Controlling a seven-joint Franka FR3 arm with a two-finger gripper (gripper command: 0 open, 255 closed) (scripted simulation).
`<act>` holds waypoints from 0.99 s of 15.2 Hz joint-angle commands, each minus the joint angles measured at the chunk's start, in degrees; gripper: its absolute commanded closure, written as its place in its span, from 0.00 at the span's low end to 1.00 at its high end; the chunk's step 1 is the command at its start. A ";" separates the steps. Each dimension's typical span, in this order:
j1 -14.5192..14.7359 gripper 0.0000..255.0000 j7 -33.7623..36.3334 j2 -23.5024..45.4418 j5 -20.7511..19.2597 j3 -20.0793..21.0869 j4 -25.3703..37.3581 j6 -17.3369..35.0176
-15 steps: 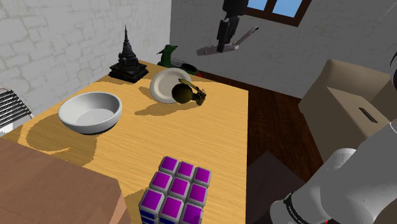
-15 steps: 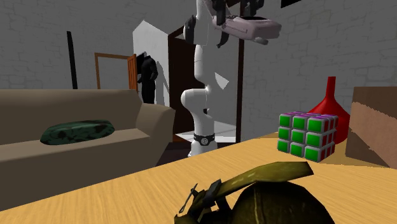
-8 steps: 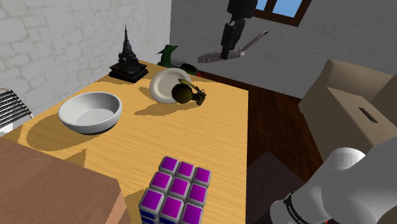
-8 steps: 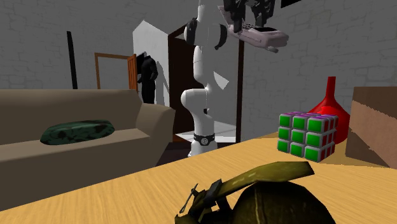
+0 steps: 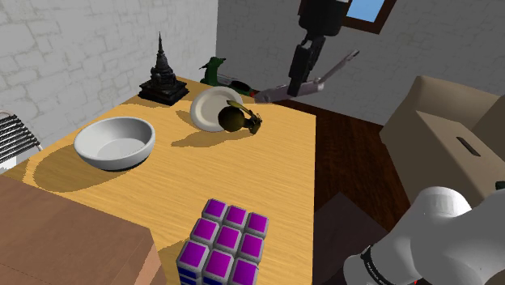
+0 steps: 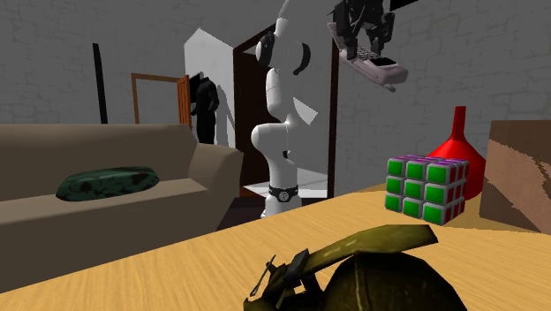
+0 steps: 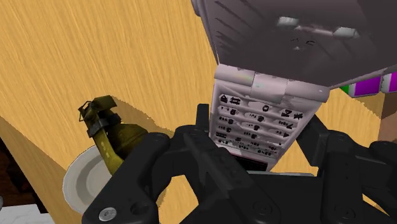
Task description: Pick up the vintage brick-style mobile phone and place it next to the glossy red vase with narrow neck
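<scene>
Noted gripper (image 7: 257, 130) clasped around phone (image 7: 280, 57), fingers (image 7: 202, 124) pressing either side of keypad end. No gap visible there in wrist view. Counted pick-up as done.

Found phone (image 6: 381, 71) high in the air, well clear of table (image 6: 177, 265). Tilted, one end dipping, hanging beneath gripper (image 6: 366, 44) in second exterior view. In shoulder view, put gripper (image 5: 301, 77) and phone (image 5: 273, 92) over table's far side, above and beyond grenade (image 5: 235, 119) and plate (image 5: 206, 104).

Located vase (image 6: 457, 155) at second exterior view's right: red, narrow neck, standing beyond cube (image 6: 426, 187) and just beside brown box (image 6: 521, 177). Base hidden by both. Well apart from phone, judging by cube (image 5: 227, 247) sitting at near end of table in shoulder view.

Left to do, by judgement:
- carry across toward vase
- lower to tabletop
- set down beside vase
- open fingers and back off

Reckoned roughly midway: raised, not delivered.

Expect a tight landing. Cube and box crowd vase, and cannot tell how much bare table lies near its base. Would mind the tall neck on descent. Also logged bowl (image 5: 115, 142) and pagoda figure (image 5: 164, 73) on table, probably off the route.
</scene>
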 commanded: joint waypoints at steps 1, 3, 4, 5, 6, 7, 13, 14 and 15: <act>0.77 1.00 2.24 -2.21 0.77 1.49 -1.98 -0.18; 1.59 1.00 4.54 -4.30 1.70 3.11 -3.54 -0.62; 2.00 1.00 5.71 -5.27 2.21 3.94 -4.22 -0.85; 2.41 1.00 6.89 -6.20 2.73 4.79 -4.83 -1.10; 2.82 1.00 8.08 -7.07 3.28 5.65 -5.37 -1.35; 3.23 1.00 9.29 -7.89 3.85 6.52 -5.85 -1.61; 5.61 1.00 16.80 -11.71 7.56 12.12 -7.37 -3.16; 5.99 1.00 18.11 -12.16 8.21 13.11 -7.41 -3.40; 6.35 1.00 19.43 -12.55 8.86 14.12 -7.38 -3.63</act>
